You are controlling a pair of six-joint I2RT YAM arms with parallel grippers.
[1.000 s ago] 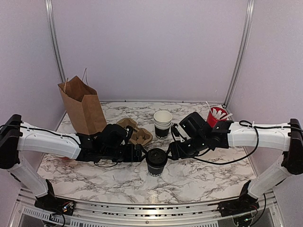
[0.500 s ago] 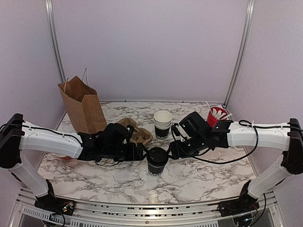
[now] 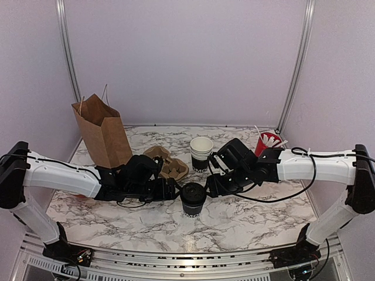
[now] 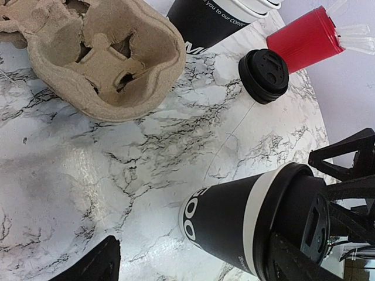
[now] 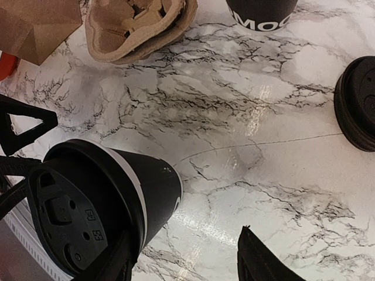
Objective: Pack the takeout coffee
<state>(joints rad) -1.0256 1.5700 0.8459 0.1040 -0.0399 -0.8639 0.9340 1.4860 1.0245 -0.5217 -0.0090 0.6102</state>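
Your next move turns on how the lidded cup point(image 3: 193, 199) stands against the two sets of jaws. It is upright on the table with its lid on. The left gripper point(image 3: 174, 189) and the right gripper point(image 3: 210, 186) slant down from opposite sides, with the cup between them. Its long axis therefore runs aslant, more from finger to finger, which does not suit a grasp round the wall.

Your left jaws stand wide apart and clamp nothing. In the left wrist view the cup sits in their mouth but off centre. Its lid end is close against one finger, while the other finger point(image 4: 94, 264) is well clear of the wall, with bare table between.

Your right jaws are also apart, at a narrower set, and only table shows in their gap. The cup lies outside them, just beside the outer face of one finger, and the other finger point(image 5: 258, 257) is well away from it.

I judge the left arm to be the better placed. Turn its jaws to fit round the wall, slide it sideways until the cup sits midway between the fingers, then close. The right arm would first have to draw back and come round.

The cardboard carrier point(image 3: 167, 164) lies near, ahead of the left jaws on the side of the clear finger. Closing off centre could shove the cup into the right fingers and tip it.
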